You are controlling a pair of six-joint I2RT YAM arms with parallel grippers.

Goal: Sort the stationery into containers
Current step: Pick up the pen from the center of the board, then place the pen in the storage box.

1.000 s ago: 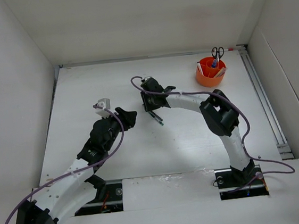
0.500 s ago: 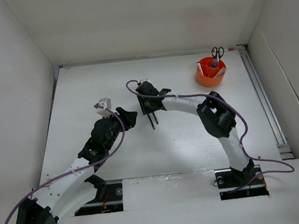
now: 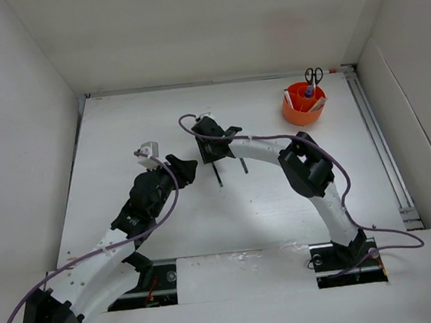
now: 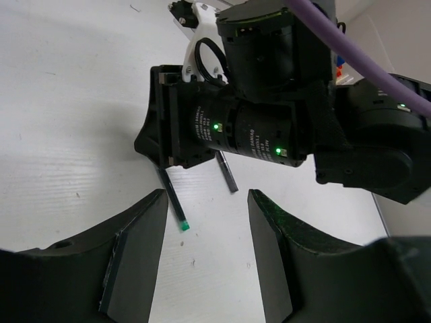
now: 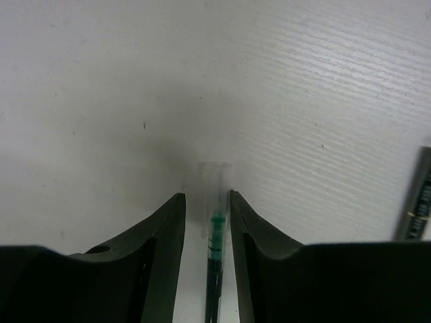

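Note:
A green pen (image 5: pixel 215 242) with a clear cap lies on the white table (image 3: pixel 150 122). My right gripper (image 5: pixel 207 196) points down over the cap end and is part-closed around the pen. In the top view the pen (image 3: pixel 218 175) runs toward the near edge from the right gripper (image 3: pixel 212 152). A second dark pen (image 3: pixel 243 165) lies just to its right. The left gripper (image 4: pixel 205 222) is open and empty, facing the green pen (image 4: pixel 174 202) and the dark pen (image 4: pixel 227 172). The left gripper (image 3: pixel 186 169) hovers left of the pens.
An orange cup (image 3: pixel 303 104) at the back right holds stationery, with black scissors (image 3: pixel 314 75) at its far rim. The right arm (image 3: pixel 309 169) arches across the middle right. A metal rail (image 3: pixel 383 144) runs along the right edge.
The right gripper has shifted left and turned. The green pen swung with it from slanted to nearly straight toward the near edge. The second dark pen now lies further right.

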